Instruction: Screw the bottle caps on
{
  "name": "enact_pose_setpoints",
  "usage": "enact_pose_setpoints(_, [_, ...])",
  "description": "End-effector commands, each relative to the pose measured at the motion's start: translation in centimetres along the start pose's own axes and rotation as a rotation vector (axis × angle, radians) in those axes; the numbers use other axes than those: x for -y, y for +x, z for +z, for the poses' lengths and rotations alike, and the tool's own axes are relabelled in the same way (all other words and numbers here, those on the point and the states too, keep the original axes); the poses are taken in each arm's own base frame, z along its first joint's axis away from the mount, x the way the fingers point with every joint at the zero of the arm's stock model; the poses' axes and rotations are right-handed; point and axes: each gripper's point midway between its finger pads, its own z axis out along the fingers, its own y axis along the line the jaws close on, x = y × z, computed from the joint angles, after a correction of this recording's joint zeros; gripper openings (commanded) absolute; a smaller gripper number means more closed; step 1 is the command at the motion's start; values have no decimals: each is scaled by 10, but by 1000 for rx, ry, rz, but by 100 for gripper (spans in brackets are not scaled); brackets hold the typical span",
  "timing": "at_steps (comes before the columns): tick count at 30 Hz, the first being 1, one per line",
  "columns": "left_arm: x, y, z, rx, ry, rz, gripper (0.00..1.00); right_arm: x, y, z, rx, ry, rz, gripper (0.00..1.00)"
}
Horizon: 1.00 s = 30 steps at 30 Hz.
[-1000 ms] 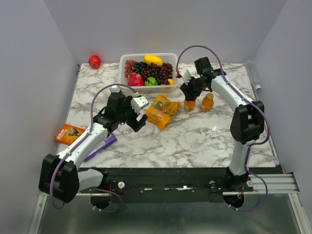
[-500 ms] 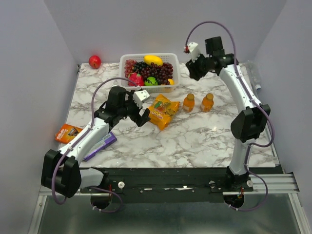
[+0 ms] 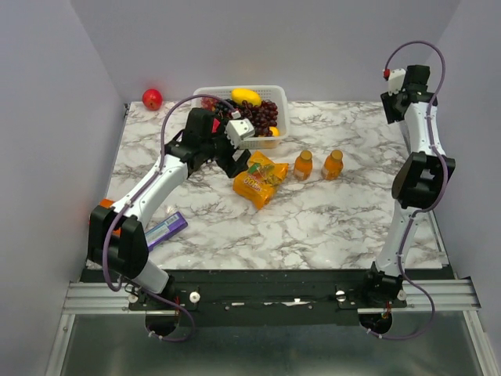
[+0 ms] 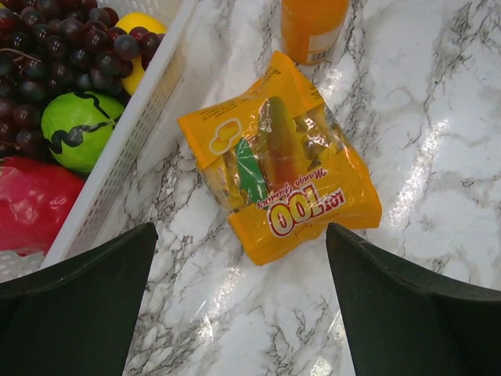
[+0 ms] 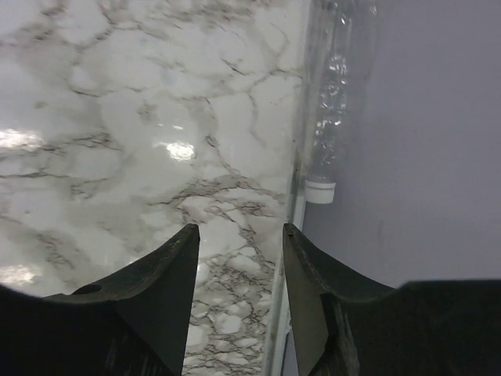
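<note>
The left fingers (image 4: pixel 78 313) stand wide apart and empty above a yellow snack bag (image 4: pixel 278 176), which lies just beside the white fruit basket (image 4: pixel 133 133) toward the far edge of the desk (image 3: pixel 313 227). Two orange bottles (image 3: pixel 304 165) stand upright just right of the bag. The right fingers (image 5: pixel 141 313) are partly spread and hold nothing over the far right corner, where the colourless bottle (image 5: pixel 333 102) lies along the right edge, a white cap (image 5: pixel 321 190) at its neck.

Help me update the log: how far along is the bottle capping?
Done, apparently: both orange bottles stand capped. In hand: nothing; the left gripper is open over the snack bag, the right gripper open above the clear bottle lying by the wall. Left: that bottle, whose white cap looks on; tightness unclear.
</note>
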Motion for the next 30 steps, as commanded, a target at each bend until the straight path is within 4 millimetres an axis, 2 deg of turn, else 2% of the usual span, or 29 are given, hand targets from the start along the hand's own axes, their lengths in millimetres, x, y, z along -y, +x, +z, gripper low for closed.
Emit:
enact_pose_setpoints(1, [-10, 14, -2, -87, -10, 17, 99, 51, 10, 14, -27, 156, -18, 54])
enact_pose_setpoints(3, [-10, 19, -4, -106, -12, 18, 99, 57, 25, 26, -61, 170, -17, 54])
enact_pose_setpoints(4, [-10, 19, -6, -111, -11, 15, 99, 68, 34, 28, -79, 189, -14, 54])
enact_pose_setpoints(10, [-10, 19, -11, -146, -3, 21, 99, 97, 74, 43, -142, 217, 5, 54])
enact_pose_setpoints(19, [-21, 11, -11, -157, -42, -1, 99, 96, 127, 64, -211, 175, -8, 54])
enact_pose_setpoints(24, [-19, 17, -15, -191, -34, 5, 99, 87, 131, 78, -186, 123, -1, 55])
enact_pose_setpoints(29, [-20, 18, -15, -214, -34, 18, 99, 78, 124, 89, -136, 73, 16, 61])
enact_pose_setpoints(30, [-21, 21, -14, -224, -30, 17, 99, 82, 120, 90, -128, 83, 17, 61])
